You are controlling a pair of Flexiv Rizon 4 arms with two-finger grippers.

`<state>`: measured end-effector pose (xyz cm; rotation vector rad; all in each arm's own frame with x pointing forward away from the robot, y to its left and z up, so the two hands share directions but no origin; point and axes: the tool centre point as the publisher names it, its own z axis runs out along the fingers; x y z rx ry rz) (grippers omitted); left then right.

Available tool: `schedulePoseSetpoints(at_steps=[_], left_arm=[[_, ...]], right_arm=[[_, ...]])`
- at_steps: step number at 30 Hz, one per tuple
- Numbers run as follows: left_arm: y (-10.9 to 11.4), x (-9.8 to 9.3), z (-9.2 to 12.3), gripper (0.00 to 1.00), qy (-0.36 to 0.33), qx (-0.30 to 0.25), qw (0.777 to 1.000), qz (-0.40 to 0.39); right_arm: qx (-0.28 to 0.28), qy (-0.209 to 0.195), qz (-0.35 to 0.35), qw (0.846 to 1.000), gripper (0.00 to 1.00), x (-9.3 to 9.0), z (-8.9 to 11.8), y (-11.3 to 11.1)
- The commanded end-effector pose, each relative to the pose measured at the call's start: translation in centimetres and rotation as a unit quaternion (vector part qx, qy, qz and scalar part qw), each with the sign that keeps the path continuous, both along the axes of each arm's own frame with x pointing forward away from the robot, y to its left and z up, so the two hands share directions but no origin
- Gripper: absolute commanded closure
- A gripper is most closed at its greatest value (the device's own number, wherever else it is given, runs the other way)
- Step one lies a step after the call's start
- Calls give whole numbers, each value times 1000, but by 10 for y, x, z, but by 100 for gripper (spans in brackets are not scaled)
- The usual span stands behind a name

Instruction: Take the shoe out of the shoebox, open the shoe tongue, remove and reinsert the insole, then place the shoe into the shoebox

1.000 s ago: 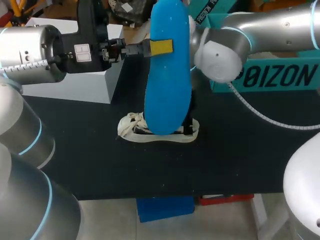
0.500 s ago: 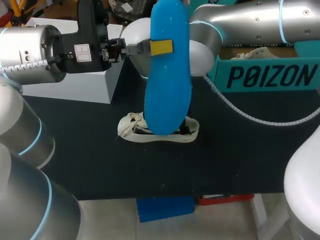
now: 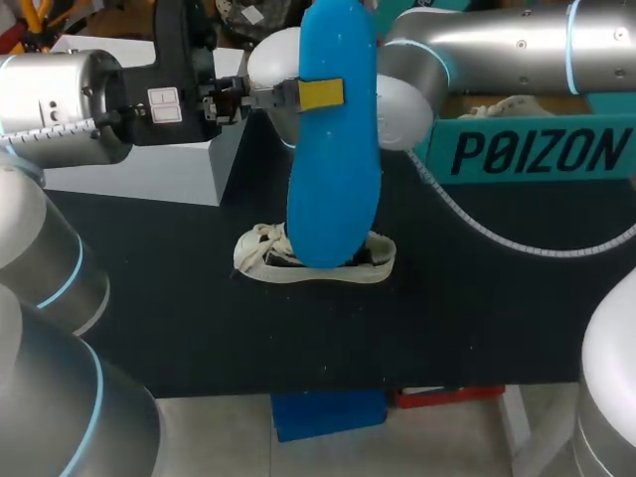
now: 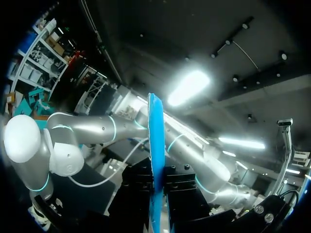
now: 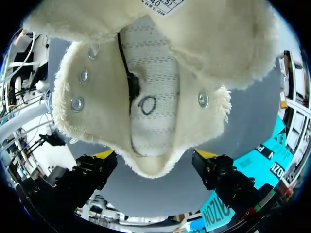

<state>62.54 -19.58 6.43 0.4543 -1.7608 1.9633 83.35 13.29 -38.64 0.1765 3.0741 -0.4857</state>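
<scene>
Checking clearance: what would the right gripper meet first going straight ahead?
The shoe: its fleecy opening lies right ahead of the right gripper, which stands open either side of the near rim. Whether rim or footbed comes first I cannot tell; depth is unclear.

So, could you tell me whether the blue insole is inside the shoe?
No, the left gripper holds the blue insole upright, outside the shoe on the table.

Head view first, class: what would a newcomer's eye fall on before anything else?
The bright blue insole, held upright in the left gripper above the cream shoe on the black table. In the right wrist view, the shoe's fleecy lining fills the picture just ahead of the right gripper.
</scene>
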Motion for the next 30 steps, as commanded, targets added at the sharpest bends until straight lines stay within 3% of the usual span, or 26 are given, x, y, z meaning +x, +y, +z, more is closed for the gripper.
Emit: schedulePoseSetpoints(at_steps=[1,16,30], left_arm=[[0,0,1,100,1,2,1000,0],[0,0,1,100,1,2,1000,0],[0,0,1,100,1,2,1000,0]], right_arm=[[30,-4,0,1000,0,-3,4,-11],[112,-12,-20,993,0,-9,2,-30],[240,-24,-20,970,0,-7,1,-41]])
